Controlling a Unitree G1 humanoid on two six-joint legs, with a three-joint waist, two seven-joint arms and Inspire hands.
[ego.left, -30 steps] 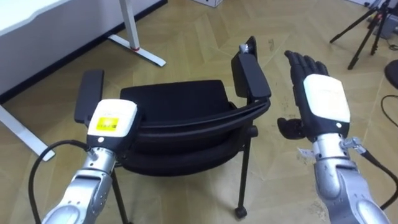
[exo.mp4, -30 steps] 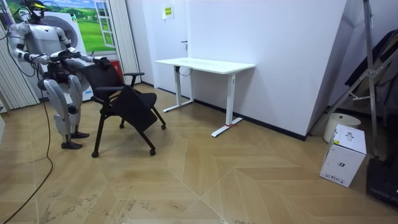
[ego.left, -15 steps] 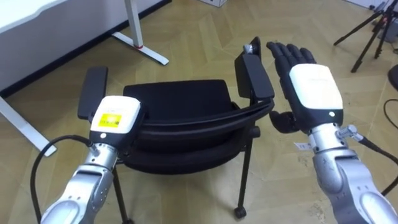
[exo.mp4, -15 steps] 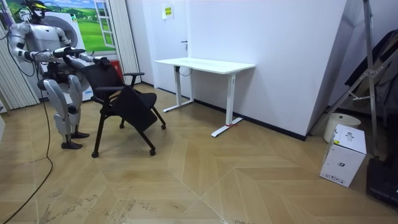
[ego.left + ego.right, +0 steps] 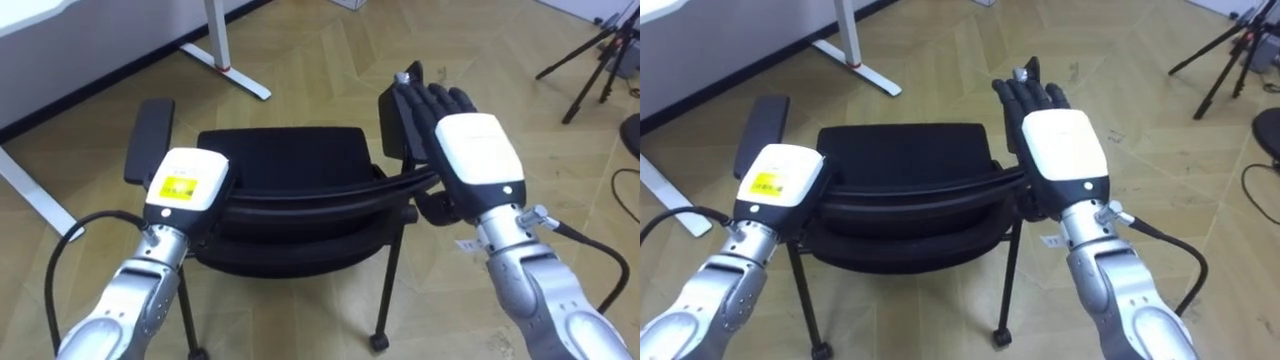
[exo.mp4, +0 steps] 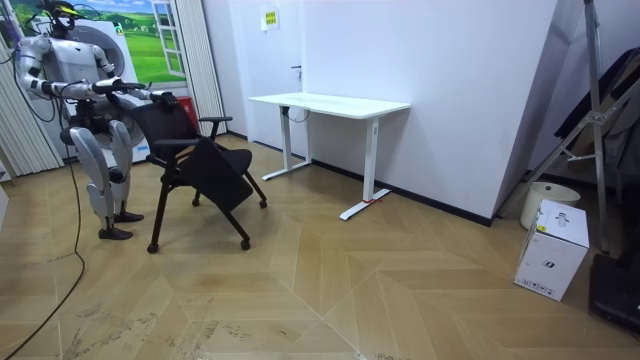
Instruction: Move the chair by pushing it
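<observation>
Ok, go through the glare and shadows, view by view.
Left eye view: soft, even light; the white backs of the left hand and right hand are brightest, the seat of the black chair darkest. Room view: soft shadow under the desk, pale sheen on the floor up front.

The black chair (image 5: 280, 165), with padded armrests and thin wheeled legs, stands upright on the wooden floor (image 5: 330, 60), backrest on the near side.
</observation>
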